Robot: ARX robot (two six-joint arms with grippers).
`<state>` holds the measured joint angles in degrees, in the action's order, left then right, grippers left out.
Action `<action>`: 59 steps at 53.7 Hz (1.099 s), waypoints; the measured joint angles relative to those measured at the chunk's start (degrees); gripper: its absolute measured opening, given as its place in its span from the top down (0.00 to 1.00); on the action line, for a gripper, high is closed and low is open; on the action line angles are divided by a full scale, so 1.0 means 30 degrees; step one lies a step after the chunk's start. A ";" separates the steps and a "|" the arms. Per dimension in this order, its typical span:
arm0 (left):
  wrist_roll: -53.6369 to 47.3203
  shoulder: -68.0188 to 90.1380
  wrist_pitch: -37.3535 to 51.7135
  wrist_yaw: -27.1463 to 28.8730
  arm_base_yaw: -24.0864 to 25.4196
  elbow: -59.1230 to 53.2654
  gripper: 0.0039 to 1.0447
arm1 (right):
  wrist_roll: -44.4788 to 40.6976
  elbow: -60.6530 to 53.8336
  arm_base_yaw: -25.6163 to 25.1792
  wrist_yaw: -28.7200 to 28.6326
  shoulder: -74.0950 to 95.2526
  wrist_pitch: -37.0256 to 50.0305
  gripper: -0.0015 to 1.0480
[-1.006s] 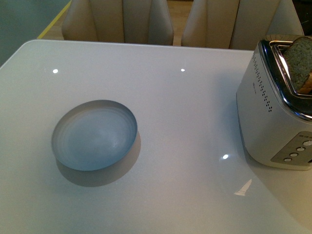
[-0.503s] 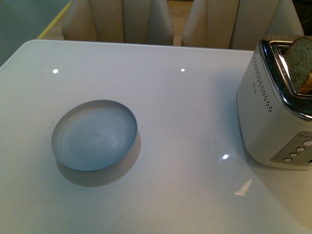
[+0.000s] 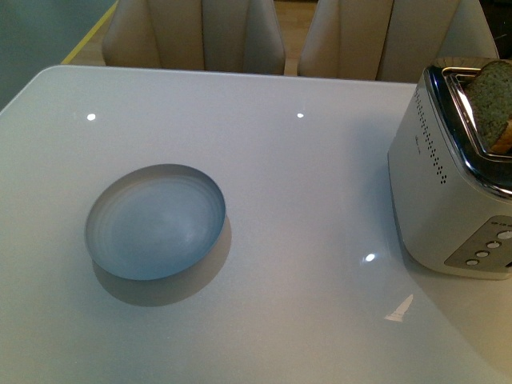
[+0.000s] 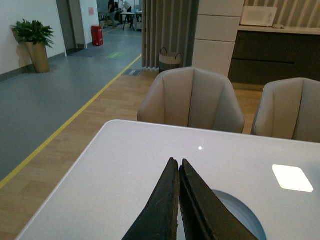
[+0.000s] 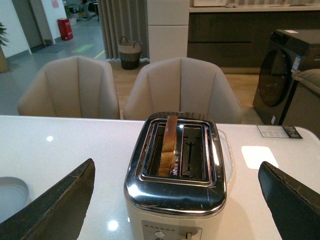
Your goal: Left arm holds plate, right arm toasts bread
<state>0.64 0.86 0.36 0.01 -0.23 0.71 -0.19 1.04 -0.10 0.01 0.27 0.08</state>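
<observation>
Table (image 3: 304, 200): white, glossy, with small ceiling-light glints on it; two beige chairs (image 3: 196, 36) stand at its far edge.
Plate (image 3: 156, 222): pale blue-white, round, raised rim, nothing in it. It sits flat on the table on the robot's left side, well apart from the toaster. No gripper touches it in the front view.
Toaster (image 3: 452, 184): silver, two slots, at the table's right edge, with a row of buttons on the end facing the robot.
Bread (image 5: 169, 145): one slice, upright in one of the two slots, golden crust edge up; its top stands out above the toaster. The other slot is bare. The front view shows the same slice poking up at the picture's right margin.
Left gripper (image 4: 178, 172): dark jaws pressed together, tips meeting, nothing between them. It hangs above the table, with the plate's rim showing just beyond and beneath it.
Right gripper (image 5: 177, 200): dark jaws spread wide, one at each side of the wrist view, holding nothing. The toaster sits between them in that view; no contact seen.
Arms: neither shows in the front view.
</observation>
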 joint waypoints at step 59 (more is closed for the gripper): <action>-0.0036 -0.0168 -0.0095 0.0000 0.0000 0.0000 0.07 | 0.0000 0.0000 0.0000 0.0000 0.0000 0.0000 0.09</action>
<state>0.54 0.36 0.08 0.01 -0.23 0.71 -0.19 1.04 -0.10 0.01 0.27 0.08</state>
